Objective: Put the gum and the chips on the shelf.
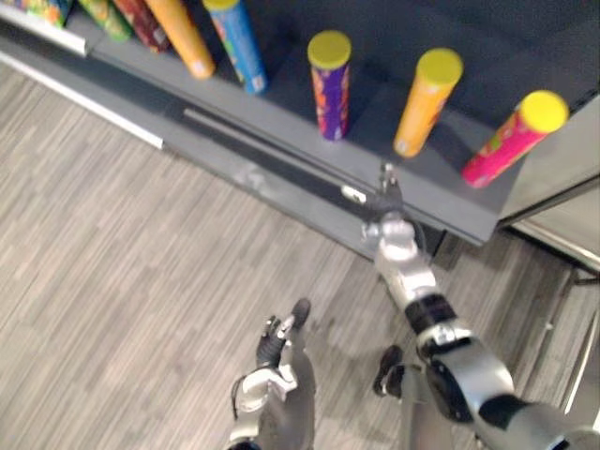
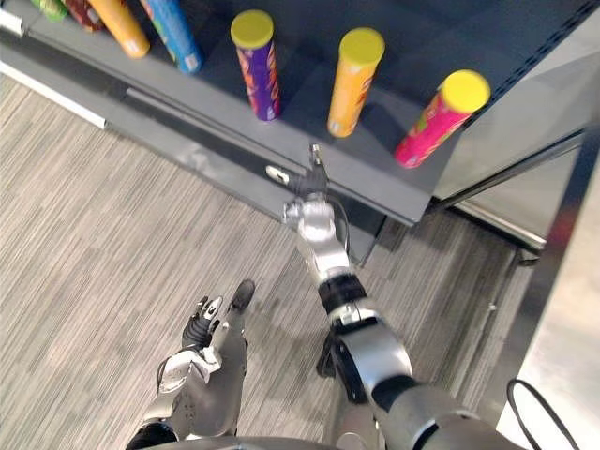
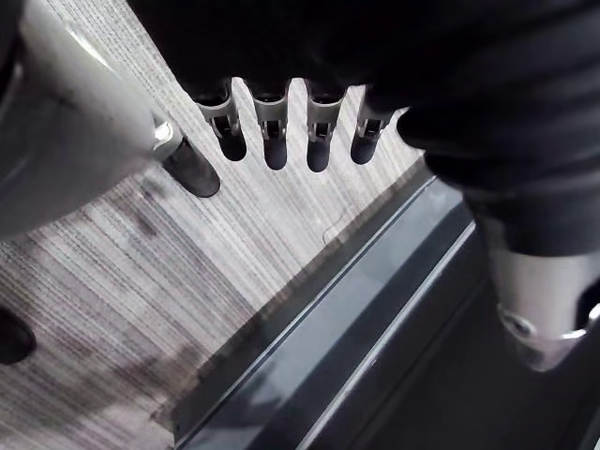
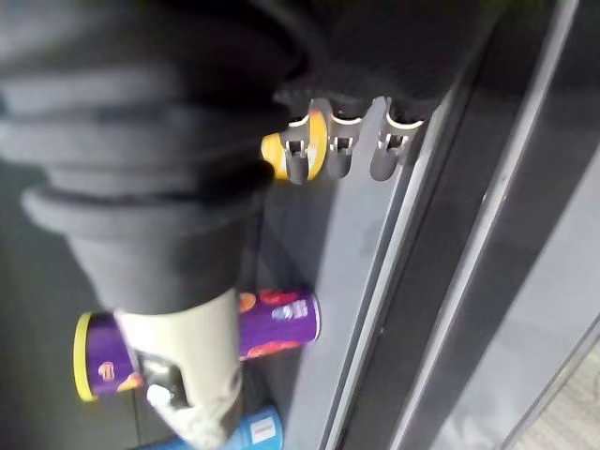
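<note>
In the left eye view, three glossy cylinders with round yellow lids, the purple chips tube (image 1: 330,89), orange chips tube (image 1: 425,105) and pink chips tube (image 1: 511,141), stand on the smooth dark-grey shelf (image 1: 291,112). The right hand (image 1: 384,204) is at the shelf's front edge.

In the left wrist view, the left hand (image 3: 274,141) hangs over the streaked grey floor (image 3: 281,234), its fingers straight and empty.

In the right wrist view, the right hand's fingers are straight and hold nothing, with the purple chips tube beyond them.

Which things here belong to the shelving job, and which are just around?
Job: shelf; purple chip can; yellow-lidded orange chip can; pink chip can; blue chip can; right hand, open at shelf edge; left hand, open.
Just around: floor; pale strip along shelf base.
</note>
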{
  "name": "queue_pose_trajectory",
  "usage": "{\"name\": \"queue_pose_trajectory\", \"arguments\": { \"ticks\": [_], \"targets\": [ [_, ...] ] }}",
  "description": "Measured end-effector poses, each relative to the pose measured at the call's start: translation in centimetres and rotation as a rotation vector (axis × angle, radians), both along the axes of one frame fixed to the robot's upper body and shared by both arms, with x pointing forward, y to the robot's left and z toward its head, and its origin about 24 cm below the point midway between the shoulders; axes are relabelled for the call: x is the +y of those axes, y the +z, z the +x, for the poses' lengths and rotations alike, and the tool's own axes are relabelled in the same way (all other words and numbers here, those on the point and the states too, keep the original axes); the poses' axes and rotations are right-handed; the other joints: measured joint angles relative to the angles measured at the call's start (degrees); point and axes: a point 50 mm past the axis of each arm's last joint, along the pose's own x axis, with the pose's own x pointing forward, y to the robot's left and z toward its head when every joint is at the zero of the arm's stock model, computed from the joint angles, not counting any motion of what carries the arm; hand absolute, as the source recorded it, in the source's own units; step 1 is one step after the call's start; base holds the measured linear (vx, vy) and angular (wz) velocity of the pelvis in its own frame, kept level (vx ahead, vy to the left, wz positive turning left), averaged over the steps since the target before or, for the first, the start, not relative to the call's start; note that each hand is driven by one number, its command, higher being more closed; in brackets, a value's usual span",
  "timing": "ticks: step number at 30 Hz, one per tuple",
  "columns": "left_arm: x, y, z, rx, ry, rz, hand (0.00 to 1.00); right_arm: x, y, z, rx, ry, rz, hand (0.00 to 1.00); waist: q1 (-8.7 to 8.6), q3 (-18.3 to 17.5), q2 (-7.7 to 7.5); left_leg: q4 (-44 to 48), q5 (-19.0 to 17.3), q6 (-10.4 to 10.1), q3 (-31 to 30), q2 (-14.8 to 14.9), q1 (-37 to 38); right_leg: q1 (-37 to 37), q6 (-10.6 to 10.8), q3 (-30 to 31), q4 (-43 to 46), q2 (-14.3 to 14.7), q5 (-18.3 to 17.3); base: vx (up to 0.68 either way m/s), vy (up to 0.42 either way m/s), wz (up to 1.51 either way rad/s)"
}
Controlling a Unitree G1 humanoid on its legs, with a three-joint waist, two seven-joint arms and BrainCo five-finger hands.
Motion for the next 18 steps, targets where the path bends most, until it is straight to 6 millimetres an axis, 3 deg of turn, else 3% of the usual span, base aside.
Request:
{"name": "queue_pose_trajectory", "arguments": {
  "ticks": [2,3,7,9,10,12,13,15,18],
  "targets": [
    [1.0,-1.0,-1.0,0.056,0.04,0.002,0.0,-0.4,-4.2,-2.3,0.112,0.027,-0.024,0.0,-1.39,-1.8,-0.43,-0.9,-0.4,0.0,1.0,0.9,2.6,2.8,-0.1,0.7,-2.9,1.1,1.2,0.12,0.013,-0.31],
    [1.8,-1.7,-1.9,0.098,0.07,0.006,0.0,-0.4,-6.9,-4.2,0.189,0.081,-0.044,0.0,-2.88,-2.9,-0.49,-0.9,-1.0,-0.1,1.2,1.4,4.2,5.0,0.1,1.1,-5.1,1.9,2.0,0.11,0.015,-0.32],
    [3.3,-2.8,-3.8,0.177,0.122,0.005,0.0,-1.6,-11.7,-7.9,0.337,0.192,-0.094,0.0,-4.84,-3.9,-0.49,-1.4,-2.2,0.0,1.5,1.9,8.7,10.2,0.7,2.2,-9.3,2.8,3.6,0.09,0.019,-0.22],
    [4.1,-3.8,-5.9,0.241,0.137,-0.002,0.0,-3.9,-15.7,-11.2,0.502,0.202,-0.093,0.0,-6.01,-7.2,-0.38,-1.5,-3.3,0.5,1.8,1.9,10.5,12.9,1.3,2.6,-12.7,3.1,4.7,0.07,0.051,-0.12],
    [4.2,-3.9,-6.4,0.254,0.135,-0.003,0.0,-4.7,-16.7,-12.1,0.556,0.192,-0.075,0.0,-6.05,-7.7,-0.35,-1.5,-3.5,0.7,2.4,2.0,11.2,13.8,1.3,3.0,-13.6,3.1,5.1,0.08,0.069,-0.23],
    [4.4,-4.6,-8.0,0.305,0.084,0.008,0.0,-7.7,-20.5,-16.6,0.768,0.096,0.01,0.0,-6.6,-9.6,-0.16,-1.6,-4.6,1.1,3.7,1.8,13.7,17.0,2.1,4.2,-17.1,3.1,6.5,0.06,0.078,-0.27],
    [4.4,-4.7,-8.2,0.311,0.071,0.009,0.0,-8.4,-21.3,-17.9,0.82,0.056,0.04,0.0,-6.88,-9.9,-0.12,-1.6,-4.9,1.2,4.1,1.7,14.2,17.6,2.2,4.6,-18.0,3.1,6.9,0.05,0.084,-0.27],
    [4.3,-5.1,-9.5,0.356,0.038,0.008,0.0,-10.7,-23.4,-22.4,0.98,-0.113,0.148,0.0,-8.72,-11.1,0.28,-1.7,-5.9,1.4,5.5,1.5,15.7,19.7,2.7,5.8,-21.0,3.1,8.3,0.04,0.078,-0.29],
    [4.2,-5.5,-10.1,0.406,-0.016,0.026,0.0,-12.3,-24.6,-26.4,1.092,-0.305,0.265,0.0,-9.81,-11.6,0.63,-1.8,-6.6,1.3,7.2,1.4,17.0,20.8,2.8,7.4,-23.4,3.3,9.8,0.04,0.067,-0.36]
  ]
}}
